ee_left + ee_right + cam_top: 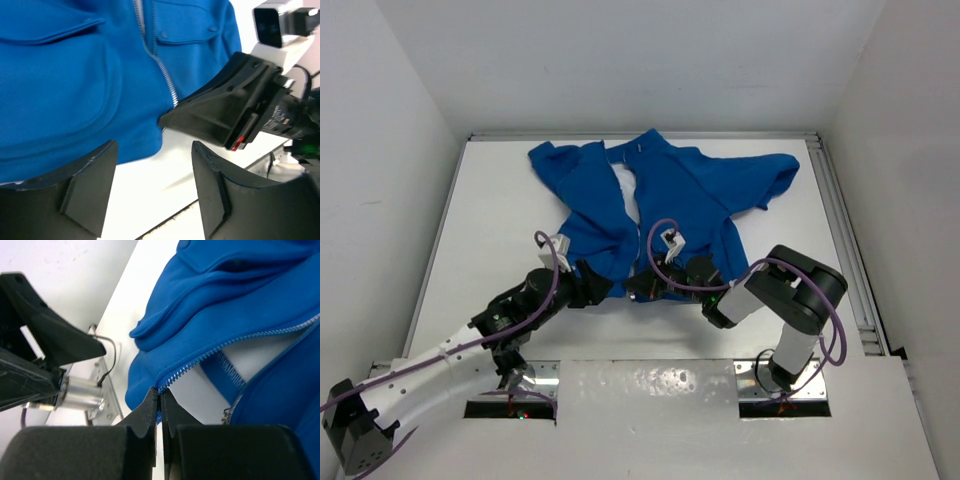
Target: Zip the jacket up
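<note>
The blue jacket [670, 190] lies spread on the white table, front open at the top, with pale lining showing. Its light zipper [160, 65] runs down to the near hem. My right gripper [642, 288] is shut on the bottom end of one zipper edge [225, 347] at the hem; its jaws [161, 395] pinch the blue fabric there. The other zipper side hangs loose to the right [232, 407]. My left gripper [592, 285] is open and empty [152, 165], just in front of the left hem, with bare table between its fingers [90, 185].
The right gripper's black body [225, 115] sits close to the right of my left fingers. White walls enclose the table [500, 220] on three sides. Metal base plates [780, 385] and a seam line the near edge.
</note>
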Motion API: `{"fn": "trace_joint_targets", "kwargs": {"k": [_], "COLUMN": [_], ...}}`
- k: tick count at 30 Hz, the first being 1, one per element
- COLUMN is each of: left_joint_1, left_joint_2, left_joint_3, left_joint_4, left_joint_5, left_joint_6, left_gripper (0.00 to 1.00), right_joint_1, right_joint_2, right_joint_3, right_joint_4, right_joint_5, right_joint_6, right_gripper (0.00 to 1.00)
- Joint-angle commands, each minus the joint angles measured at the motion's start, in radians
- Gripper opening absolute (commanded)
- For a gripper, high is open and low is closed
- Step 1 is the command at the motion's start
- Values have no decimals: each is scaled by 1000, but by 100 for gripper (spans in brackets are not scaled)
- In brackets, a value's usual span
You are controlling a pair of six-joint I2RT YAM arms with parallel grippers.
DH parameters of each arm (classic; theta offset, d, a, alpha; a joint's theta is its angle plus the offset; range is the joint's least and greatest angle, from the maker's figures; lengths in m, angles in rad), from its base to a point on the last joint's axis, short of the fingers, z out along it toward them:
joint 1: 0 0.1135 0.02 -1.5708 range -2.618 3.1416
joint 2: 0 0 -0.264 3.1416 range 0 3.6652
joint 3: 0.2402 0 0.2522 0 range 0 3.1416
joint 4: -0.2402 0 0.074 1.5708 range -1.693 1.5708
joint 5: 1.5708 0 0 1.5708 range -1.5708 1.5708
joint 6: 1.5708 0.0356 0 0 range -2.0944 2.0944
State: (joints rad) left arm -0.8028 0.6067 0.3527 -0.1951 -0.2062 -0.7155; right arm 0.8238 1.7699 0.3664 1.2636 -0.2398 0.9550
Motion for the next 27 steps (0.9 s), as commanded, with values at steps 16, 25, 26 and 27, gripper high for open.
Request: {"fn": "trace_joint_targets", "kwargs": {"k": [16,25,26,27], "left_joint_1": [11,11,11,13], "left_joint_2": [211,265,271,275], "left_joint_3": [17,5,3,6], "left_joint_4": [203,235,243,247], "left_joint_5": [123,143,139,140], "left_joint_6": [80,103,103,106], "left_gripper": [49,45,42,41], "right_joint_1": [-8,-8,-8,-8], "right_joint_2": [-55,-59,-59,-59], "right_joint_3": [-17,-9,-14,-17], "right_joint_4": [378,399,402,408], "right_joint_5": [-76,-93,-92,-89], "right_joint_6": [19,45,51,53], "right_gripper": [0,0,0,0]}}
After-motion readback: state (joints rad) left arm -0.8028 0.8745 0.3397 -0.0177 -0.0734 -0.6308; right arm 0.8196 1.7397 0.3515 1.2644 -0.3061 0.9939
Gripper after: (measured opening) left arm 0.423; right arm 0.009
